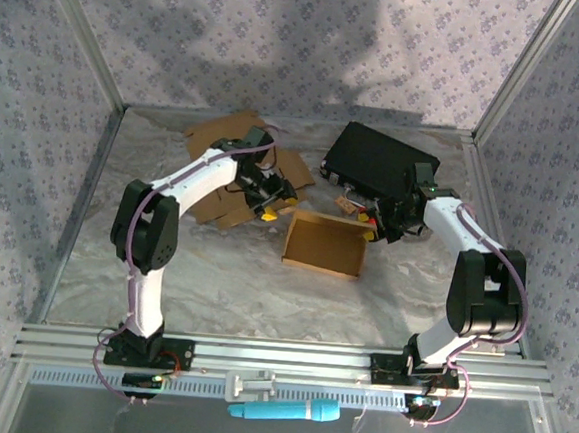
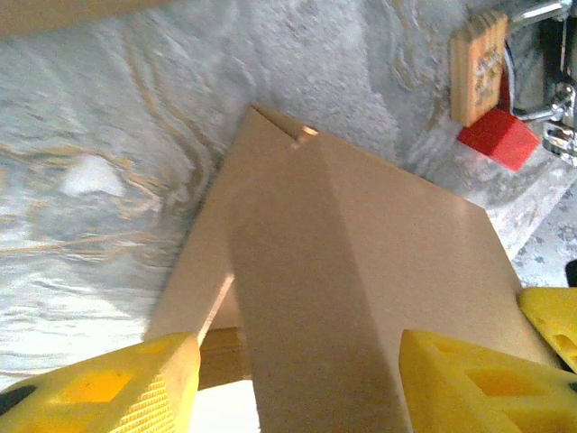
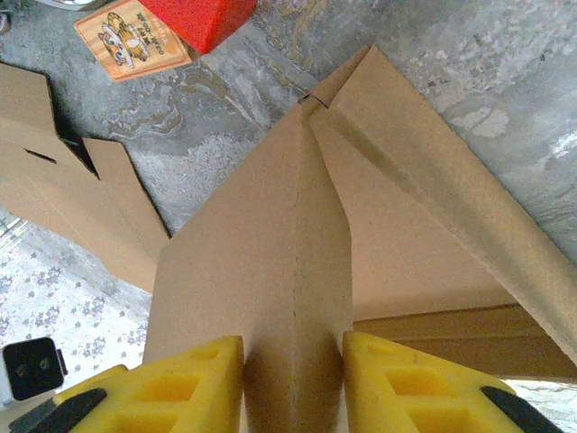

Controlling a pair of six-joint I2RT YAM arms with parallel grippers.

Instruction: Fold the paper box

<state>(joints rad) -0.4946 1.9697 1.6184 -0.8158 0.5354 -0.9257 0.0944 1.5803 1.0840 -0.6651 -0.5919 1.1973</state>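
Brown cardboard forms the paper box (image 1: 322, 244), which sits open-topped at the middle of the marbled tabletop (image 1: 214, 281), between the two arms. The left tool (image 1: 268, 203) is at the box's 10 o'clock corner. In its wrist view the yellow fingers (image 2: 117, 388) stand spread on either side of an upright wall. The right-hand one is against the card and the other is apparently just clear, though the frame's lower edge cuts both off. The right tool (image 1: 374, 221) is at the 2 o'clock corner, where its fingers (image 3: 406, 383) straddle a folded corner panel without pinching it. At the box's 11 o'clock lie flat cardboard sheets (image 1: 229, 157), partly under the left arm. At 1 o'clock lies a black case (image 1: 374, 163). Near it a red block (image 3: 203, 16) and a printed wooden tile (image 3: 131, 38) are cropped, and the print is too small to read.
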